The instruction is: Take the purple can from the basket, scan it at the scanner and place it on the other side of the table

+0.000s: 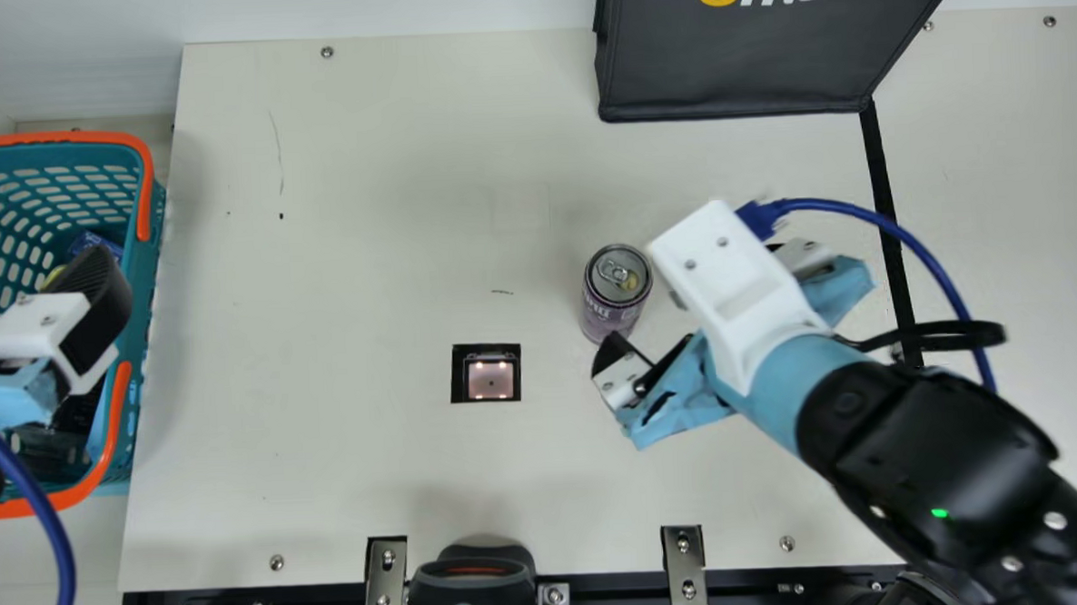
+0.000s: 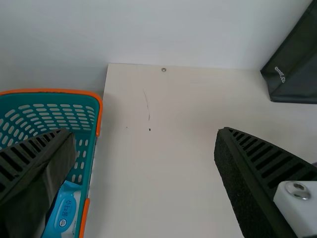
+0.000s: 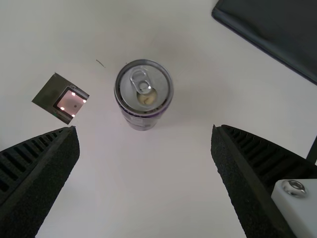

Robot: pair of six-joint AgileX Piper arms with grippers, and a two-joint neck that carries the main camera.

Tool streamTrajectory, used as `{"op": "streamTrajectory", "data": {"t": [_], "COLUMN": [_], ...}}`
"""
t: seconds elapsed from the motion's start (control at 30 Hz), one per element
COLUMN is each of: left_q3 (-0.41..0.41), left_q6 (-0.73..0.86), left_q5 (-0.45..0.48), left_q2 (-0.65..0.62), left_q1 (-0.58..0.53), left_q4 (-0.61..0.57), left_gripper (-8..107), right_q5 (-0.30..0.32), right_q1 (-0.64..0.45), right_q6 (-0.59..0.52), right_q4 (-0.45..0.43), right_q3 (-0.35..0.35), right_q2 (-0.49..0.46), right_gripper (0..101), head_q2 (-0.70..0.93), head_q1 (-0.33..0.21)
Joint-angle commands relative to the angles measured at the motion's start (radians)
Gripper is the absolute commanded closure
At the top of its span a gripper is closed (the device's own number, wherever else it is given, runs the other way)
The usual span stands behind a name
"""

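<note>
Can [image 1: 616, 290] stands upright just ahead of my right gripper [image 3: 143, 129], which gapes wide, holding nothing; left gripper [image 2: 141, 131], wide, empty. I expect stiff, slippery metal, perhaps heavy: clasp at mid-body.

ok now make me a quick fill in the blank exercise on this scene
The purple can stands ____, not on its side. In the main view, it is to the ____ of the scanner window. The handles of the basket are coloured ____. The right gripper is ____, not shut.
Missing words: upright; right; orange; open
</note>
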Motion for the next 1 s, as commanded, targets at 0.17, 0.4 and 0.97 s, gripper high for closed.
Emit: {"op": "streamTrajectory", "data": {"t": [0.17,0.4,0.97], "left_q3": [0.0,0.0,0.0], "left_q6": [0.0,0.0,0.0], "left_q5": [0.0,0.0,0.0], "left_q2": [0.0,0.0,0.0], "left_q1": [0.0,0.0,0.0], "left_q4": [0.0,0.0,0.0], "left_gripper": [9,9,9], "right_q5": [-0.037,-0.093,-0.245], "right_q1": [0.042,0.056,0.079], "right_q6": [0.111,0.228,0.468], "right_q4": [-0.063,-0.109,-0.251], "right_q3": [0.017,0.041,0.128], "right_q2": [0.057,0.109,0.193], "right_gripper": [6,6,6], "head_q2": [0.002,0.002,0.002], "head_q1": [-0.029,-0.029,-0.029]}}
